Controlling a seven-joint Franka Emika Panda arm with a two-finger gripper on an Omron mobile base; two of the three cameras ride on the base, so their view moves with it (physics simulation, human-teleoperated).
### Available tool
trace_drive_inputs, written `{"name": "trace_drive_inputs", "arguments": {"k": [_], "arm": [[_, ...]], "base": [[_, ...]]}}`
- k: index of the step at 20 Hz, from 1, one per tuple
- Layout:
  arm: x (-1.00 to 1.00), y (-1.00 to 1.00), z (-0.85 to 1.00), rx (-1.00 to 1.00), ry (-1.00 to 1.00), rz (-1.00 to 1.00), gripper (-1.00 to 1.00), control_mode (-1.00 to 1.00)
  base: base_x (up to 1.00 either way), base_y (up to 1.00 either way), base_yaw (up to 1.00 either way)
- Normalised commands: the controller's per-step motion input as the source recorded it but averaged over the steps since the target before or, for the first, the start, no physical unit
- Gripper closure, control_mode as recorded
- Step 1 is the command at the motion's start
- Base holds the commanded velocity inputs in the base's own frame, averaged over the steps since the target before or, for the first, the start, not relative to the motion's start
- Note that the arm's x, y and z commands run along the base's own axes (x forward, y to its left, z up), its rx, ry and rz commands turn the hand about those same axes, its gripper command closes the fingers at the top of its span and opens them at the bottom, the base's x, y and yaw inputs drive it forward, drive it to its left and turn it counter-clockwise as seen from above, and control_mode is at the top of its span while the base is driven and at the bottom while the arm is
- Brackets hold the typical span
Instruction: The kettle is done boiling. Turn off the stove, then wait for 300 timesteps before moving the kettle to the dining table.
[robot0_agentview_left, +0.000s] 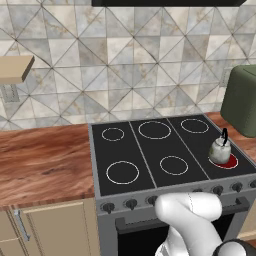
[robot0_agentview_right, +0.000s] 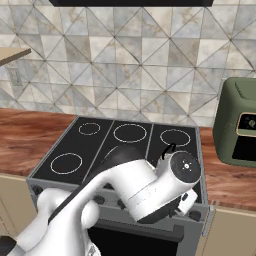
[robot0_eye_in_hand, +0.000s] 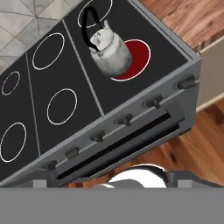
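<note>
Ahead of the claw, the kettle (robot0_eye_in_hand: 110, 51) sits on a glowing red burner (robot0_eye_in_hand: 135, 57) of the stove (robot0_eye_in_hand: 57, 127). Knobs (robot0_eye_in_hand: 124, 119) line the steel front nearer the claw. Whether its fingers are apart or together, I cannot tell.

The kettle (robot0_eye_in_hand: 111, 51) is silvery-white with a thin black handle, standing on a burner ring (robot0_eye_in_hand: 133, 59) that glows solid red. The stove (robot0_agentview_left: 150, 150) has black glass with white ring outlines, a grey steel front and dark knobs (robot0_eye_in_hand: 124, 119). The bench (robot0_agentview_left: 45, 162) is reddish-brown wood grain; the wall tiles (robot0_agentview_left: 125, 60) show grey-beige marbled triangles. An olive-green appliance (robot0_agentview_right: 239, 130) sits right.
</note>
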Motion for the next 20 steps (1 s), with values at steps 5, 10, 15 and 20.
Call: {"name": "trace_drive_inputs", "arguments": {"k": [5, 10, 15, 20], "arm": [[-0.03, -0.33, -0.32, 0.22, -0.06, -0.08, -1.00, -1.00], [0.00, -0.28, -0.25, 0.23, -0.08, -0.09, -1.00, -1.00], [0.00, -0.11, -0.22, 0.21, -0.05, -0.14, -1.00, -1.00], [0.00, -0.01, -0.22, 0.22, -0.02, -0.13, -1.00, -1.00]], "base": [[0.00, 0.00, 0.00], [0.00, 0.00, 0.00], [0.00, 0.00, 0.00], [0.00, 0.00, 0.00]]}}
